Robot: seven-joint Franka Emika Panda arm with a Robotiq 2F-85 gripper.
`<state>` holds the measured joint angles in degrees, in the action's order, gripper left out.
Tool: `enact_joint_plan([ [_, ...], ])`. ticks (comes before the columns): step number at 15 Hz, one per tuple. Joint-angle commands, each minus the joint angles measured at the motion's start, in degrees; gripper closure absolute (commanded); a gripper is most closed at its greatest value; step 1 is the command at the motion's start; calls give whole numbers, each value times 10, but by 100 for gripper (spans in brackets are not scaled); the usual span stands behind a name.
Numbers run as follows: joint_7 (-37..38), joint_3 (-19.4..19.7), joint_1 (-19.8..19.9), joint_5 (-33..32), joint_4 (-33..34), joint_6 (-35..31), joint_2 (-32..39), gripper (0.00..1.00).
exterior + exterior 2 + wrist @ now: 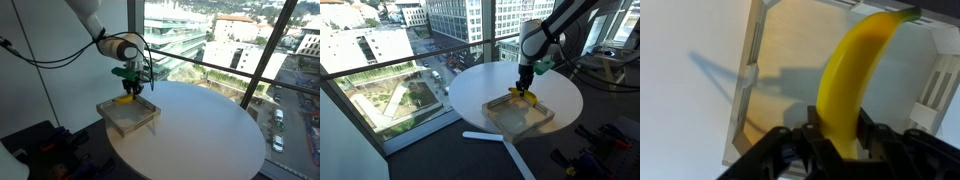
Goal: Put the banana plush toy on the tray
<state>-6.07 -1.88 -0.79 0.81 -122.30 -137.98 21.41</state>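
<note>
Banana (852,80) hangs clamped in the closed gripper (838,130) over the tray (748,75), near one edge; placing step in hand, next likely lowering and letting go.

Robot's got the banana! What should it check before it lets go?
1. Is the gripper shut on the banana plush toy? Ok.
2. Is the toy over the tray, not over the bare table? Ok in the wrist view.
3. Is the toy low enough to touch the tray floor? Cannot tell.
4. Is the toy's tip inside the tray's far rim? Cannot tell; it looks close.
5. Is the tray fully on the table? Cannot tell; it sits near the edge.
</note>
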Motion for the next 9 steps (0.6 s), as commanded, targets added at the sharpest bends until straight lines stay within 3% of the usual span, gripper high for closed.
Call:
enact_joint_plan([
  [1,17,0,-6,-5,17,3,16,85],
  [9,16,2,-11,-15,22,-27,47,85],
])
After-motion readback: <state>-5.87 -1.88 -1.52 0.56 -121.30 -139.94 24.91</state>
